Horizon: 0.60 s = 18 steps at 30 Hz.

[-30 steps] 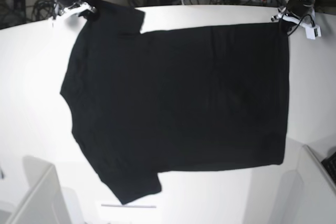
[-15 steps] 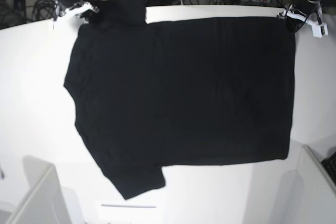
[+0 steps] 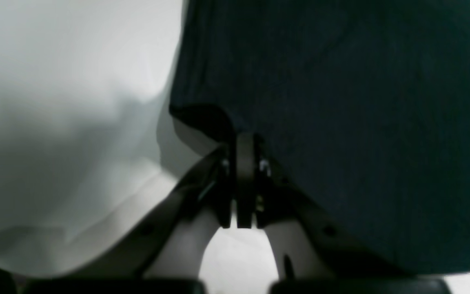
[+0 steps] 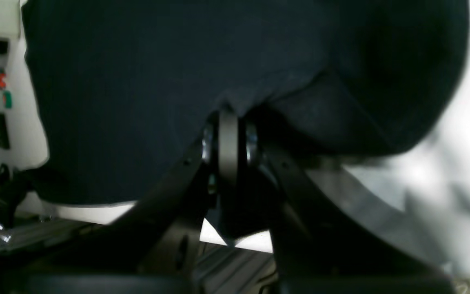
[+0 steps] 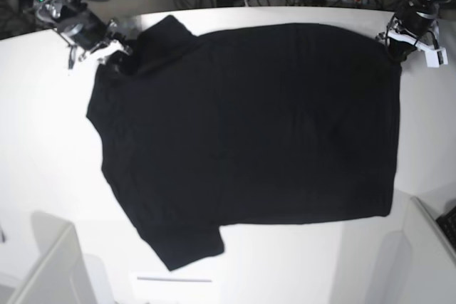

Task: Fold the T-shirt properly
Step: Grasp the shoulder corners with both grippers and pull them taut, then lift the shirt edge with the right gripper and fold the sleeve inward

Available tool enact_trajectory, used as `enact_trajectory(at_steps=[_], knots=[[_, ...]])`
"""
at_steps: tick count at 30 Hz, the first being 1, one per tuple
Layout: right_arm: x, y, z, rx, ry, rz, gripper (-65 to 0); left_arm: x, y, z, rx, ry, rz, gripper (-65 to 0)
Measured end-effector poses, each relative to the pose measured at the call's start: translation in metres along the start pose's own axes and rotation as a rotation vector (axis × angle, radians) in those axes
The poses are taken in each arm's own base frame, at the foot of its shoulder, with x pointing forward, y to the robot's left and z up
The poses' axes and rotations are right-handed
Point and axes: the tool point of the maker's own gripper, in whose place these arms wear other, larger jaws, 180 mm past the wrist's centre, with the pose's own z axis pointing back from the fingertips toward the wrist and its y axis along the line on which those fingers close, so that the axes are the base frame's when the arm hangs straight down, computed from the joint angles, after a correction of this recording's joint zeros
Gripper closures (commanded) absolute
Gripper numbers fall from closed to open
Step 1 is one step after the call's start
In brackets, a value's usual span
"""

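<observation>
Across the middle of the white bench (image 5: pixel 43 140) lay the T-shirt (image 5: pixel 249 126), spread nearly flat, its long axis running along the bench's length: hem toward the right edge, neck and sleeves toward the left. It looked soft, light and limp, likely to sag and crease wherever unsupported, so corners and seams seemed the best holds. At the far right corner the left gripper (image 5: pixel 396 42) was pinched tight on the hem corner; at the far left, the right gripper (image 5: pixel 120 53) was pinched on cloth beside the far sleeve.
</observation>
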Motion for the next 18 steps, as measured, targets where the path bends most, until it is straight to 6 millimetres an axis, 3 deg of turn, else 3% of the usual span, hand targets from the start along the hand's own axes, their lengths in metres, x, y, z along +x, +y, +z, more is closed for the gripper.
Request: enact_trajectory(at_steps=[18], knots=[[0.056, 0.026, -0.016, 0.044, -0.061, -0.002, 0.0, 0.016, -0.014, -0.022, -0.034, 0.016, 0.063, 0.0]])
